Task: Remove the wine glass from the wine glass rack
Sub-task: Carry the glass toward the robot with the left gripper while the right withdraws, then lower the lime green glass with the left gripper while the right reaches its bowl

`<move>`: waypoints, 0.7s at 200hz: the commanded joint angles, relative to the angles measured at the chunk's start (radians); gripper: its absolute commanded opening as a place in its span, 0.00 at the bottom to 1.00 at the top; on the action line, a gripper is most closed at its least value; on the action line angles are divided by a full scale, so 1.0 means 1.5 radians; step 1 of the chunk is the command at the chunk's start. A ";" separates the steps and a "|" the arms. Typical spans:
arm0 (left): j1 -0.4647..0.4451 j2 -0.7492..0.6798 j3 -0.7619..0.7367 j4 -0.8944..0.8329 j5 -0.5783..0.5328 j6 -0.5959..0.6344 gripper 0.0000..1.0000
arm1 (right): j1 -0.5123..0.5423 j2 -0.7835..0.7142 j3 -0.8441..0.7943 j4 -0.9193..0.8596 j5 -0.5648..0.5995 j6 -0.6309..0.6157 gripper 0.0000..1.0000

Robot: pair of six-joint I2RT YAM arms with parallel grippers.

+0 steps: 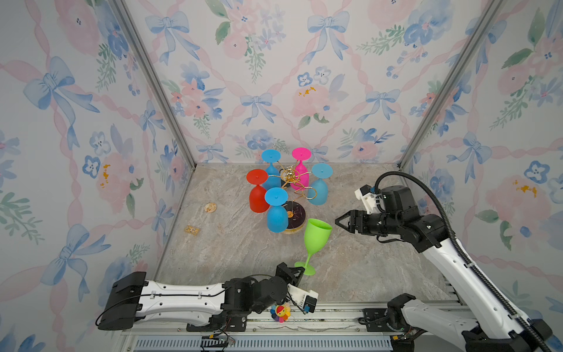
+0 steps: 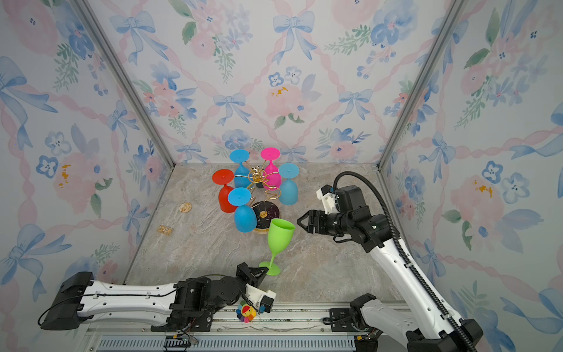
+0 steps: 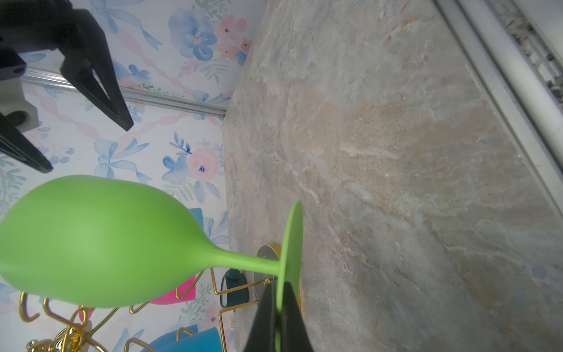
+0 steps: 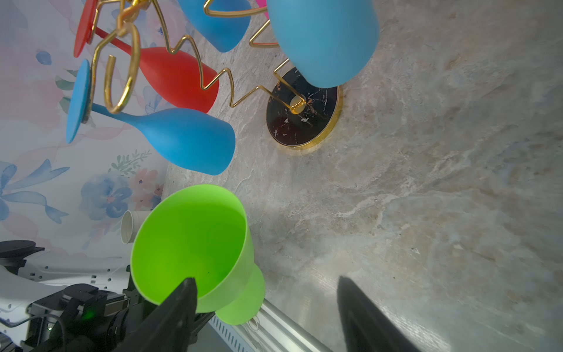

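Nearest the front rail point(image 1: 335, 318), the left gripper point(image 3: 278, 285) was pinched shut on the edge of the green glass's point(image 1: 315, 243) foot point(image 1: 306, 269); the left wrist view showed its fingers point(image 3: 295, 323) pressed on either face of the disc. The glass stood bowl-up, leaning a little, its foot held well clear of the table point(image 1: 380, 268).

Just beyond, the right gripper point(image 1: 337, 222) hung level with the bowl point(image 1: 318, 230), just beside its rim but apart from it; its fingers were spread wide with nothing between them.

Farther back stood the rack point(image 1: 300, 213), near the bowl yet clear of it. Five glasses hung upside down from its arms: three blue glasses point(image 1: 277, 213), a red glass point(image 1: 258, 195) and a pink glass point(image 1: 300, 170); one loop point(image 1: 315, 193) on the side facing the green glass was empty.

By this, the main part of the task looked done: the green glass was off the rack and free of the wire. What seemed left was to set it down squarely, or pass it to the right gripper, and let go. A pinch on the foot's thin edge looked weak against the heavier bowl above, so tipping seemed the likely risk.
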 commanded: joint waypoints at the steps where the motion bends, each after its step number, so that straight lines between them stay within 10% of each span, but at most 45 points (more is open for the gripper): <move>1: -0.006 -0.005 -0.034 0.064 -0.053 0.100 0.00 | 0.014 0.010 0.025 -0.018 -0.006 -0.021 0.74; 140: -0.013 -0.064 -0.174 0.243 -0.141 0.344 0.00 | 0.085 0.068 0.037 0.010 -0.018 -0.022 0.64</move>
